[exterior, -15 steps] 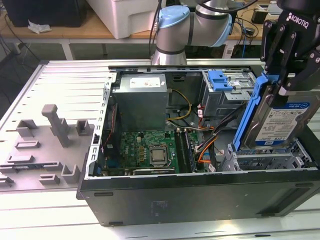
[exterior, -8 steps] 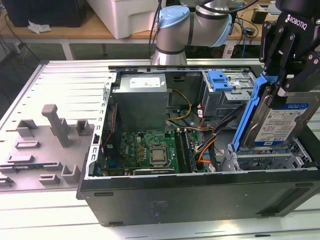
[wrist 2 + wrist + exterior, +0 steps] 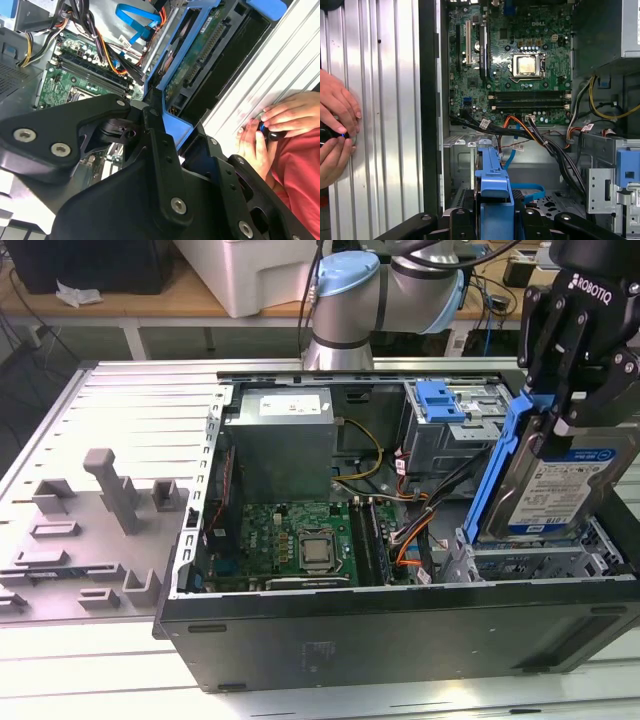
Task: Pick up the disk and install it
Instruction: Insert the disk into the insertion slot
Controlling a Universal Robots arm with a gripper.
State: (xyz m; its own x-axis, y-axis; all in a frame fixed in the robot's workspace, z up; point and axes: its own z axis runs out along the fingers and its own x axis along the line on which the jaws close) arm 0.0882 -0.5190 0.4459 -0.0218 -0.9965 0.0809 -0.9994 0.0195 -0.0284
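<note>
You have open room above the motherboard (image 3: pixel 290 530), but a cable bundle (image 3: pixel 562 162) crowds the drive bay (image 3: pixel 540 562) just beside the disk (image 3: pixel 580 485). A person's hands (image 3: pixel 337 105) rest on the ribbed bench (image 3: pixel 385 100) beside the case wall (image 3: pixel 430 100).

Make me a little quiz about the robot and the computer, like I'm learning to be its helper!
1. True or false: the fingers are shut on the disk.
2. Where is the disk? A) lying flat on the floor; B) standing on edge over the open computer case, at the exterior view's right; C) inside a closed drawer.
3. Fill in: the circuit board inside the case is mostly ___.
Key: 1 true; 2 B; 3 green.
</note>
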